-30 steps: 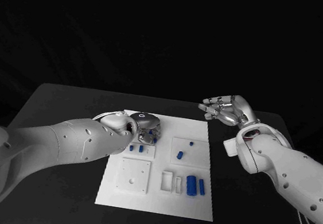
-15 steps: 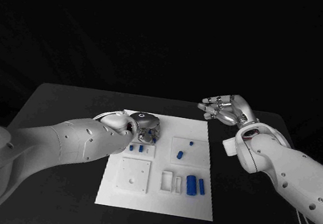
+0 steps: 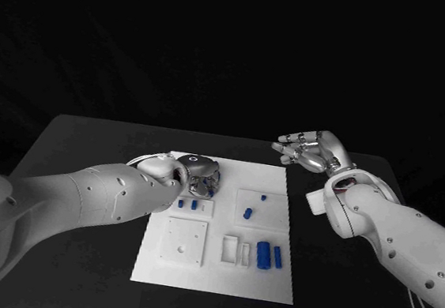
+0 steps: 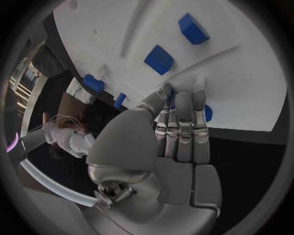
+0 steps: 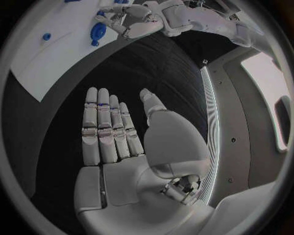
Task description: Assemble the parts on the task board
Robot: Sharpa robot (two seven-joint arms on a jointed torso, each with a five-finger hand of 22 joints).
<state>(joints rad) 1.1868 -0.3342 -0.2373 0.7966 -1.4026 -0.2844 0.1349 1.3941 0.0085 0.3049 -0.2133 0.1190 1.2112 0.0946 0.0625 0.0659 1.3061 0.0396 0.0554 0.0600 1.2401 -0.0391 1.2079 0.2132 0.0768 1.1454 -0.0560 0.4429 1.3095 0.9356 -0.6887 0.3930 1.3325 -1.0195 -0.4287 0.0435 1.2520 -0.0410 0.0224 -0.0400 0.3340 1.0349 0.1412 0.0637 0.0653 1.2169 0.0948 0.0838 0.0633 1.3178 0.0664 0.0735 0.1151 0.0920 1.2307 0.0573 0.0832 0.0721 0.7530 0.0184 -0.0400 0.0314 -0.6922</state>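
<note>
The white task board (image 3: 214,277) lies mid-table. My left hand (image 3: 198,174) is down on its far left corner, thumb and fingertips closed around a small blue part (image 4: 207,112) that is mostly hidden behind the fingers (image 4: 183,112). My right hand (image 3: 309,151) hovers above the table's far right, off the board, fingers together and loosely curled, holding nothing. Loose blue parts lie on the board: two small ones (image 3: 187,204) just near of the left hand, two (image 3: 249,214) mid-board, and two larger cylinders (image 3: 266,255) at the near right.
A square white plate (image 3: 184,241) and white blocks (image 3: 232,249) sit on the board's near half. Dark bare table (image 3: 97,149) surrounds the board on both sides. In the right wrist view the left hand (image 5: 132,22) is over the board (image 5: 55,49).
</note>
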